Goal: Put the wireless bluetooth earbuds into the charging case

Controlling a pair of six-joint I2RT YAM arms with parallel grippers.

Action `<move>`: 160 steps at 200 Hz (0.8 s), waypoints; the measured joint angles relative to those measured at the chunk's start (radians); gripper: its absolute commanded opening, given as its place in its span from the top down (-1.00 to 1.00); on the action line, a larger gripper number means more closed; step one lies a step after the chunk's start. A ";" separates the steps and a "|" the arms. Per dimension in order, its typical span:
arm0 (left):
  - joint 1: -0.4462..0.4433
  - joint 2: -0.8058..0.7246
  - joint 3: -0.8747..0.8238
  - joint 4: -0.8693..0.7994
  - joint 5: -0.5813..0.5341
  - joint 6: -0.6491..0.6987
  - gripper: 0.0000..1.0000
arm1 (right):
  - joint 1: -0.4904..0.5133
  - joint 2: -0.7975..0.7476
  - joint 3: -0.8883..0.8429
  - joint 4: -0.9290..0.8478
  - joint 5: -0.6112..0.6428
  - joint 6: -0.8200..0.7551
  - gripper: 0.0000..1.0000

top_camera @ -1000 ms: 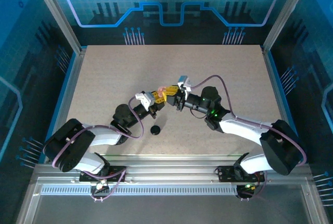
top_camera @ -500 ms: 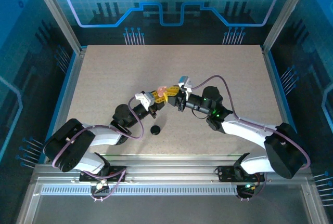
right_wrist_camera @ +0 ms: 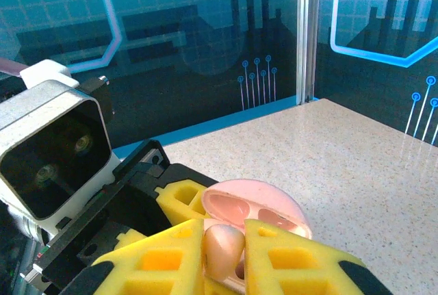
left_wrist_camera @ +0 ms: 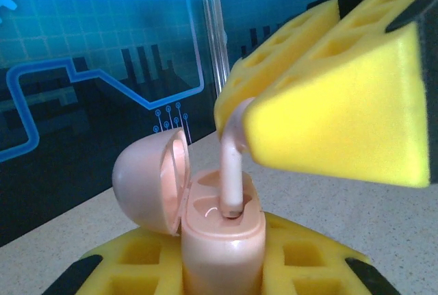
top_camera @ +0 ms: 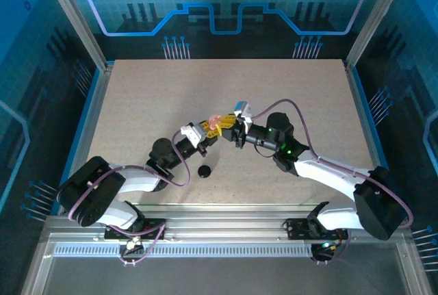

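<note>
Mid-insertion above the desk (top_camera: 137, 103), the left end effector (top_camera: 200, 131) clamps the open charging case (left_wrist_camera: 222, 240) upright while the right end effector (right_wrist_camera: 224, 257) pinches a whitish earbud (left_wrist_camera: 230, 172) whose stem tip sits in a socket; next, I judge, comes a straight push down, then release.

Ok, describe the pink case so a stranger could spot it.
Look to the middle of the speckled table. There the left end effector grips the charging case, meeting the earbud held by the right end effector. Unlike that slim earbud, it is rounded, its domed lid hinged open.
</note>
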 measured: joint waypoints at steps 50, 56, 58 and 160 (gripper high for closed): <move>-0.013 0.022 0.000 0.005 -0.019 0.057 0.73 | 0.000 -0.052 0.003 -0.100 0.000 -0.041 0.61; -0.012 0.022 0.000 0.006 -0.023 0.060 0.73 | 0.000 -0.060 0.005 -0.112 0.000 -0.047 0.62; -0.012 0.022 0.000 0.006 -0.023 0.060 0.73 | 0.000 -0.063 0.005 -0.115 0.000 -0.048 0.62; -0.024 0.030 0.000 0.014 -0.041 0.112 0.73 | 0.000 -0.089 0.016 -0.168 0.007 -0.092 0.61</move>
